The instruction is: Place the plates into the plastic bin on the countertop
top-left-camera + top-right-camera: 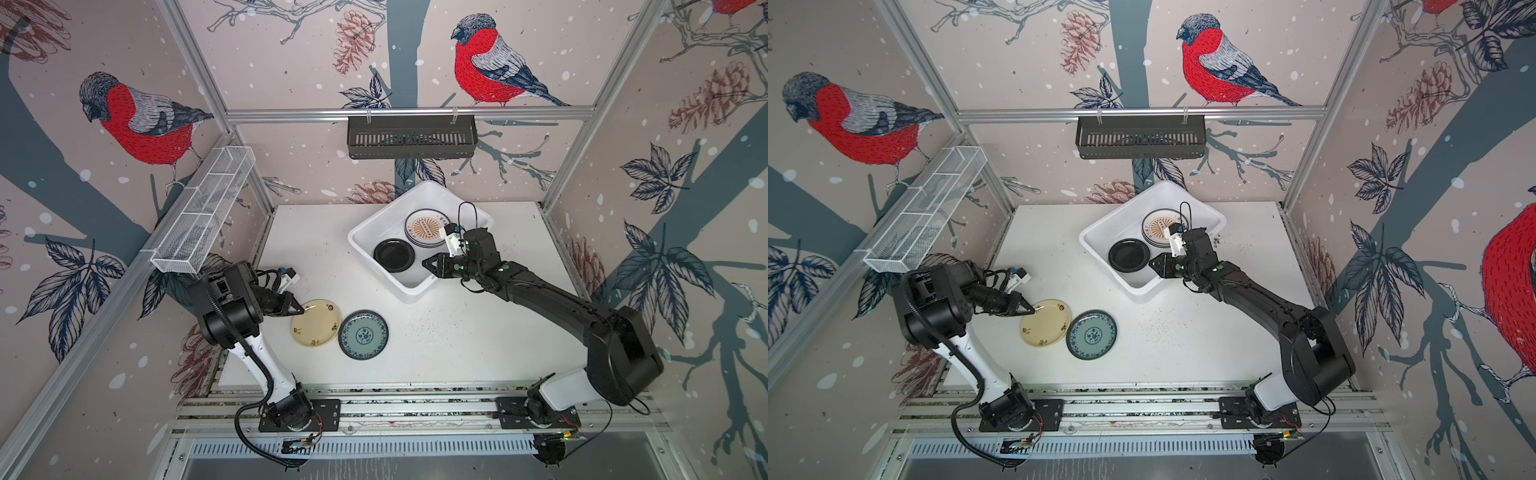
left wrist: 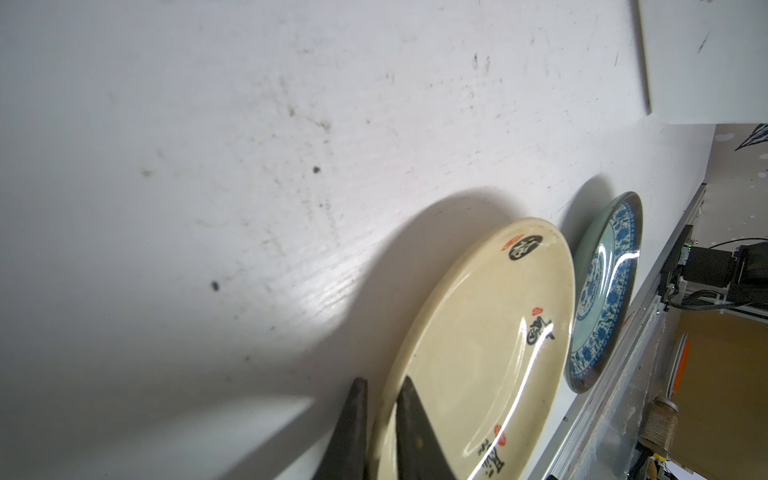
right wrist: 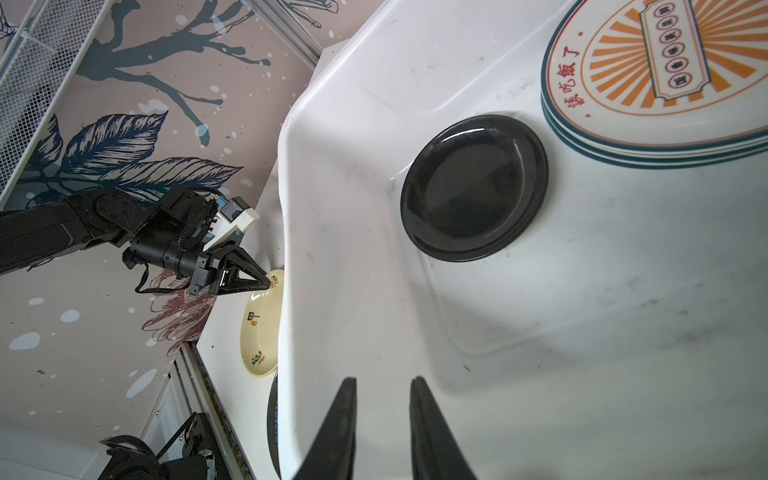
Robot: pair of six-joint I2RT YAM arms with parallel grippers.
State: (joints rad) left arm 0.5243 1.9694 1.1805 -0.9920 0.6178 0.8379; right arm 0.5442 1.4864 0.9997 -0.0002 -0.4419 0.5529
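— Left wrist view: left tool (image 2: 384, 380) clamps the cream plate (image 2: 478, 332) by its rim, on the tabletop (image 2: 208, 166). Lift now?
— Slowly, and carry it high over the bin (image 3: 353, 208) wall. The right tool (image 3: 384, 380) hangs there, parted and empty.

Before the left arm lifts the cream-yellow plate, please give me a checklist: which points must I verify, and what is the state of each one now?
1. Grip: the left pincer straddles the rim of the cream-yellow plate, one finger inside, one outside: ok.
2. Neighbour: the teal plate sits rim to rim with it; whether they touch: cannot tell.
3. Room in the plastic bin: bare floor shows beside the black plate and the sunburst stack: ok.
4. Path: the right pincer hangs empty, slightly open, over the bin's near side, likely in the way: not ok.
5. Start pose: the plate lies flat on the countertop: ok.
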